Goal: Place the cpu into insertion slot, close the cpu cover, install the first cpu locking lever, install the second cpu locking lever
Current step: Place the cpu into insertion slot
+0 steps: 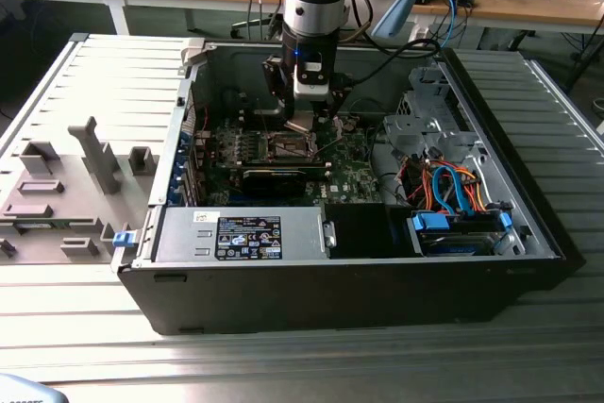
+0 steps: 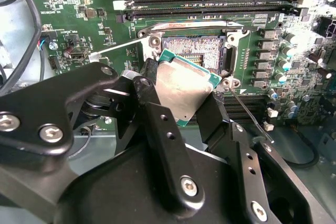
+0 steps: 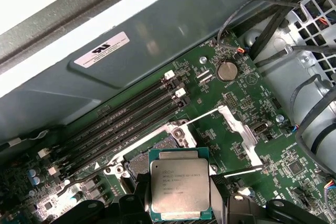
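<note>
An open desktop computer case (image 1: 330, 299) lay on its side on a ribbed metal counter (image 1: 283, 370), with a robot arm reaching down into it. The end effector (image 2: 181, 100) was clamped on the cpu (image 2: 185, 85). Its two black fingers (image 2: 147, 98) pressed on opposite edges of the flat silver-grey chip, which in the second wrist view was tilted rather than level. The cpu hung just over the insertion slot (image 2: 197, 51), close to it but apparently not seated, and the slot's dark centre was bare. Beside the insertion slot the cpu cover (image 3: 239, 132), a thin silver frame, stood swung open. Two thin wire locking levers (image 3: 202, 115) stuck out away from the slot, unlatched. Judging by this, the first step was under way and unfinished: the chip had not yet gone into the slot, the cover was not yet closed, and neither lever was fastened.
</note>
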`<state>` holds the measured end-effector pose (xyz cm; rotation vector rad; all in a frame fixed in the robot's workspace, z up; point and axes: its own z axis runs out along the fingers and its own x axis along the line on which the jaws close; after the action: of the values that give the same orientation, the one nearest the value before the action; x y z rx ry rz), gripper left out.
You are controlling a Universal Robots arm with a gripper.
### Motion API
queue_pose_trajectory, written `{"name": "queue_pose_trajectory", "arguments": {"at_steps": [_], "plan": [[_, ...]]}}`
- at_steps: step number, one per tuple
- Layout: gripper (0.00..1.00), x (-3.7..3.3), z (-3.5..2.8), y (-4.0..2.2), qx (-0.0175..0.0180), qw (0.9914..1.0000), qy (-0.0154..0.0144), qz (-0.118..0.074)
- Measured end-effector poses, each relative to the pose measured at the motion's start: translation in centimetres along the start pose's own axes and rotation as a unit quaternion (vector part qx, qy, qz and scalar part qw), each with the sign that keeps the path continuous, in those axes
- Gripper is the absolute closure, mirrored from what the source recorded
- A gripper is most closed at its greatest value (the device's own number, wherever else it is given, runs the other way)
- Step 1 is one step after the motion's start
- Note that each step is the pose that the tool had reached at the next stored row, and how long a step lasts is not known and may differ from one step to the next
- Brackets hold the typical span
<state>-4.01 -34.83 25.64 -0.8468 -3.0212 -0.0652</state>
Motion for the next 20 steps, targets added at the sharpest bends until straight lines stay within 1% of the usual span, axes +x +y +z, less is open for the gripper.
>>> {"name": "queue_pose_trajectory", "arguments": {"at_steps": [20], "plan": [[0.45,0.00,0.02,0.00,-0.0001,0.99996,-0.0004,0.009]]}}
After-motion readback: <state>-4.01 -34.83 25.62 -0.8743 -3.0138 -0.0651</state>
